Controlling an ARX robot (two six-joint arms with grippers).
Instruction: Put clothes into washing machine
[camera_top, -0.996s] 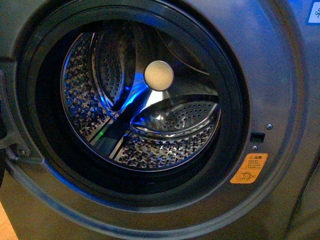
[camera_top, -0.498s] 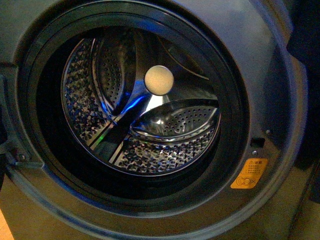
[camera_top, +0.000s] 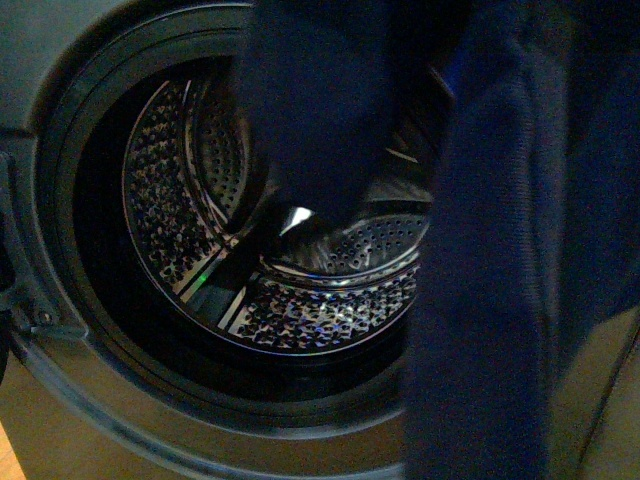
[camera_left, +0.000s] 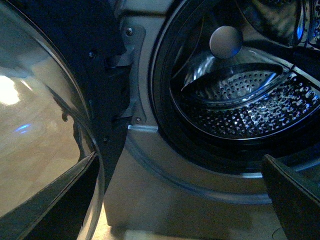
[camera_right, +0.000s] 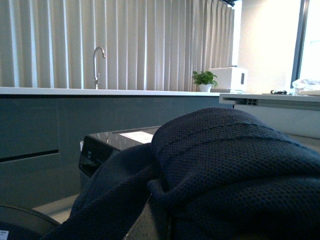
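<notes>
The clothes (camera_top: 490, 260), dark navy mesh fabric, hang close before the front camera. One limp fold (camera_top: 310, 110) drapes over the upper porthole of the washing machine (camera_top: 50, 110), hiding the drum's centre. The steel drum (camera_top: 300, 305) shows below and to the left. In the right wrist view the clothes (camera_right: 230, 170) bulge over my right gripper, which is shut on them with its fingers buried. My left gripper (camera_left: 185, 200) stands open and empty low before the washing machine (camera_left: 165, 170), whose cream disc (camera_left: 226, 42) shows in that view.
The open door's glass (camera_left: 35, 125) and hinge (camera_left: 131, 75) lie beside my left gripper. Behind the right wrist, a counter with a tap (camera_right: 97, 60), a potted plant (camera_right: 204, 80) and a dark appliance top (camera_right: 117, 140) are in view.
The clothes have swung in from the upper right of the front view. They now cover the machine's right side and the cream disc, which showed in both earlier frames.
</notes>
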